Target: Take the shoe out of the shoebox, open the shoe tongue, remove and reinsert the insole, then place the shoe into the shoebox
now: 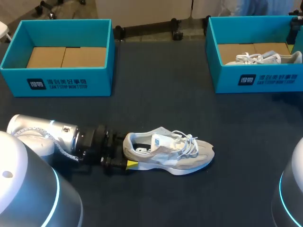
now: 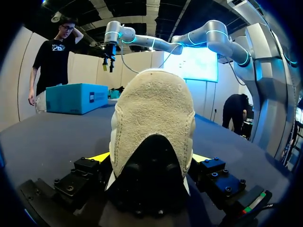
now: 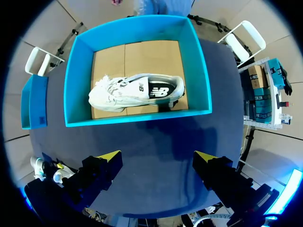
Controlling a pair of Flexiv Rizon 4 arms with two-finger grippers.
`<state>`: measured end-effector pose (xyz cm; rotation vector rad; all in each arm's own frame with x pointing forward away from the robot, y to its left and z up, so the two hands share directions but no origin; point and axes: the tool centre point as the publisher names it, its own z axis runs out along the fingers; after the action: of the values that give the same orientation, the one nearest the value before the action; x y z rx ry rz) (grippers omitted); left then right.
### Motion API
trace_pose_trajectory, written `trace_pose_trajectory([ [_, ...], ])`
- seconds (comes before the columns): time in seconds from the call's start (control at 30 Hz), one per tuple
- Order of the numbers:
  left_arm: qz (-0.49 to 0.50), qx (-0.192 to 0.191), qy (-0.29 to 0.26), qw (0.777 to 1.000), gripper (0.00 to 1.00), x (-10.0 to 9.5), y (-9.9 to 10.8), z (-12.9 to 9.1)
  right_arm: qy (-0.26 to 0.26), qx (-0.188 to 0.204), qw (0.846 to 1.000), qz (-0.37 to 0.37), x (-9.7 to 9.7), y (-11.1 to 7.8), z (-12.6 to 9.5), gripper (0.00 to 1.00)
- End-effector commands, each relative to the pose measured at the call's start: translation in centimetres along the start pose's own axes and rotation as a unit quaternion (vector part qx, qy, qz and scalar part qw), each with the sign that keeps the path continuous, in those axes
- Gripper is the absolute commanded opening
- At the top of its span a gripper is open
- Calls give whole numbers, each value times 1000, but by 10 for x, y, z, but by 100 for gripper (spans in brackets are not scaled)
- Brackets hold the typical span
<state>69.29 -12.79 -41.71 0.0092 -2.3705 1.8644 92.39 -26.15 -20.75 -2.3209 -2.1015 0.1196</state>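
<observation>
A grey and white shoe (image 1: 170, 152) lies on its sole on the dark table, toe pointing right, laces loose. My left gripper (image 1: 128, 158) is low at its heel. In the left wrist view the suede heel (image 2: 151, 123) fills the gap between the open fingers, and a yellow tip (image 2: 100, 157) shows on each side. I cannot tell whether they touch it. My right gripper (image 3: 157, 158) hangs open and empty high above the right teal shoebox (image 3: 137, 116), which holds a second white shoe (image 3: 135, 92).
An empty teal shoebox (image 1: 57, 82) with a cardboard floor stands at the back left. The right shoebox (image 1: 255, 78) stands at the back right with the second shoe (image 1: 262, 58) in it. Bare dark tabletop (image 1: 161, 94) lies between the boxes and the shoe.
</observation>
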Motion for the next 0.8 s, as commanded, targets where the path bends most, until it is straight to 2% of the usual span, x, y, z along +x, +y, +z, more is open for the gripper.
trace_pose_trajectory([
  [0.03, -2, -3, 0, 1000, 100, 0, 1, 6, -1, 0, 1000, 0, 0, 0, 0, 100],
  [0.8, -3, 6, -2, 1000, 100, -1, 1, 13, -1, 0, 1000, 0, 0, 0, 0, 100],
])
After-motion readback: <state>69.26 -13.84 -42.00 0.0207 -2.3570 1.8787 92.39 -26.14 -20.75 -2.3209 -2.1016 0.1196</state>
